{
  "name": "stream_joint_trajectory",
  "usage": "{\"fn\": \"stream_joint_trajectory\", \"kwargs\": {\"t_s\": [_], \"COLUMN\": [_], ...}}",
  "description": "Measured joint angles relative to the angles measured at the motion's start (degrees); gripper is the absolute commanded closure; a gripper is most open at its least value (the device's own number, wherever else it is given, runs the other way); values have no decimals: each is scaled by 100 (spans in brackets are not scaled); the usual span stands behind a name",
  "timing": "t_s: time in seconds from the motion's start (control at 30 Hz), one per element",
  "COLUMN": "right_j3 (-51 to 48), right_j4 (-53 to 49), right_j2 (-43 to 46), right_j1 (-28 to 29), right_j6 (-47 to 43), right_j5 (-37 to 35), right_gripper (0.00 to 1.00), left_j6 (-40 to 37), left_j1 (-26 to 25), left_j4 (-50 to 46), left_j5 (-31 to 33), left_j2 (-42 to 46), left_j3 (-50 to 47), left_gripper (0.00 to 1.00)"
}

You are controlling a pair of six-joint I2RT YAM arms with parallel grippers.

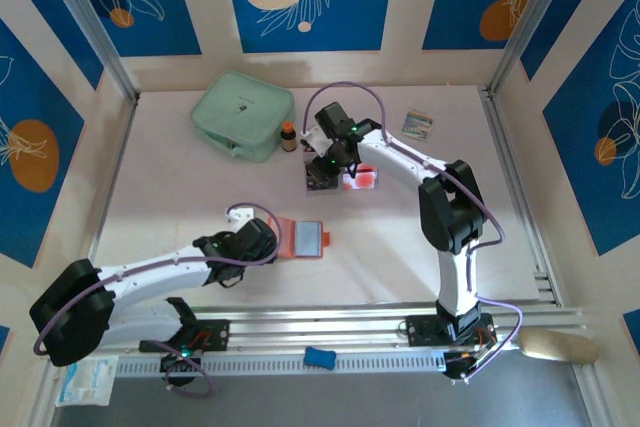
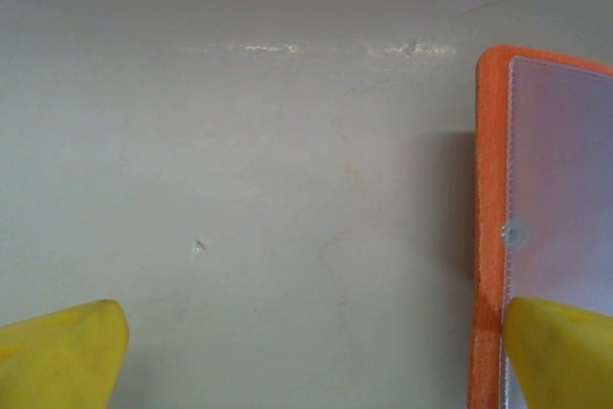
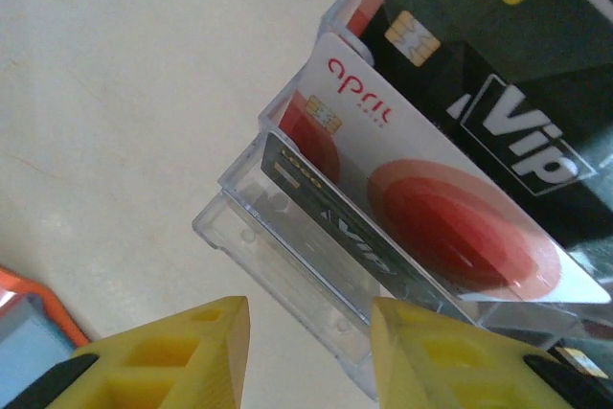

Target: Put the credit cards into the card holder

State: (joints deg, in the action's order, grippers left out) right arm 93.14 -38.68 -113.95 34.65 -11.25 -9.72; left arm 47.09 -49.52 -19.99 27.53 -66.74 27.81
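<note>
Cut off at view's rt edge: card holder (image 2: 488, 189). Partly hidden under rt gripper (image 1: 340, 169), beyond holder: credit cards (image 1: 362, 179). Too small to read: packet (image 1: 418, 124) print.

The rear black card (image 3: 498, 74) reads "LOGO" in yellow and "Vip" in white, the white card (image 3: 421, 189) carries "april" in red, and the front black card (image 3: 326, 208) repeats both words smaller.

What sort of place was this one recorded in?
Most likely a lab robot cell, not a lived-in room: a pale table boxed in by blue floral wall panels on aluminium posts, with a left arm and right arm bolted to a rail at its near edge.
</note>
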Motion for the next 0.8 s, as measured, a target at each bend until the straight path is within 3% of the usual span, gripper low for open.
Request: {"fn": "stream_joint_trajectory", "kwargs": {"t_s": [0.47,0.8], "right_j3": [-133,-146], "right_j4": [240,376], "right_j2": [-149,-256], "right_j1": [254,286], "right_j6": [-492,-640], "right_j5": [-935,-1156], "right_gripper": [62,62], "left_j6": [-48,-50], "left_j1": [0,0], "left_j4": [90,114], "left_j5": [-9,-46], "left_j2": [-20,-17], "left_j3": [-9,-42], "left_gripper": [0,0]}}
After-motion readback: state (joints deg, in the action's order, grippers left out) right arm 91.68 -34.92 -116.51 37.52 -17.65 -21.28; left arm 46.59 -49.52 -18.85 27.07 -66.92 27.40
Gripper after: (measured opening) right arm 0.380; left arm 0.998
